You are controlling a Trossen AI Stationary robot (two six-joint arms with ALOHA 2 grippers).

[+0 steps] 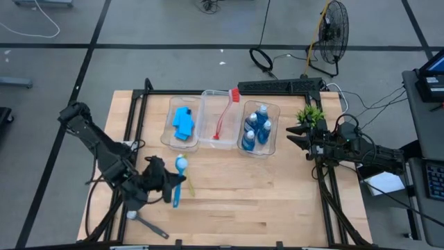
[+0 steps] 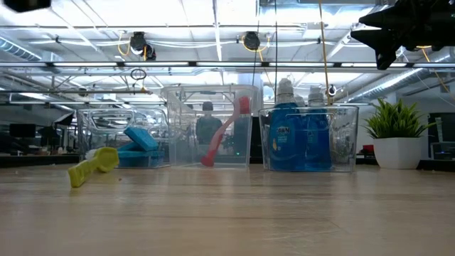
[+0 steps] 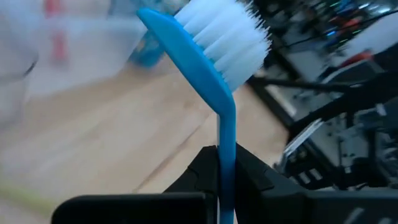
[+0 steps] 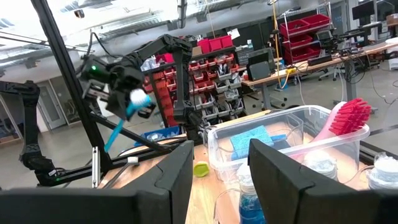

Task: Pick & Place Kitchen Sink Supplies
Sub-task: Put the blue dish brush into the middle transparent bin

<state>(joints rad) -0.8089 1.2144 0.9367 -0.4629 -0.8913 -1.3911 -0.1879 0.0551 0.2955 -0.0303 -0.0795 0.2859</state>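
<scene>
- High view: the left gripper [image 1: 168,182] sits over the front-left part of the wooden table [image 1: 236,201], clamped narrowly on the handle of the blue brush [image 1: 178,179].
- The blue brush has its white bristle head toward the bins and its handle running toward the front edge of the table; the left wrist view shows the handle pinched between the two dark fingers [image 3: 261,180], with the head [image 3: 211,37] sticking out beyond them.
- The yellow-green brush [image 1: 189,185] lies on the table just beside the blue brush; in the low view it rests flat on the wood [image 2: 92,165], in front of the leftmost bin.
- The grey-black brush [image 1: 147,223] lies near the front-left corner of the table, close to the left arm.
- Three clear bins stand in a row at the back of the table.
- The left bin [image 1: 171,111] holds blue sponges [image 1: 184,123].
- The middle bin [image 1: 206,104] holds the red brush [image 1: 225,114], which leans with its head over the back rim.
- The right bin [image 1: 275,111] holds the blue-liquid bottles [image 1: 257,128], standing upright and packed together.
- The right gripper [image 1: 296,137] hovers just beside the right bin and next to the potted plant [image 1: 310,115], raised clear of the table; its fingers [image 4: 273,168] stand partly open and hold nothing.
</scene>
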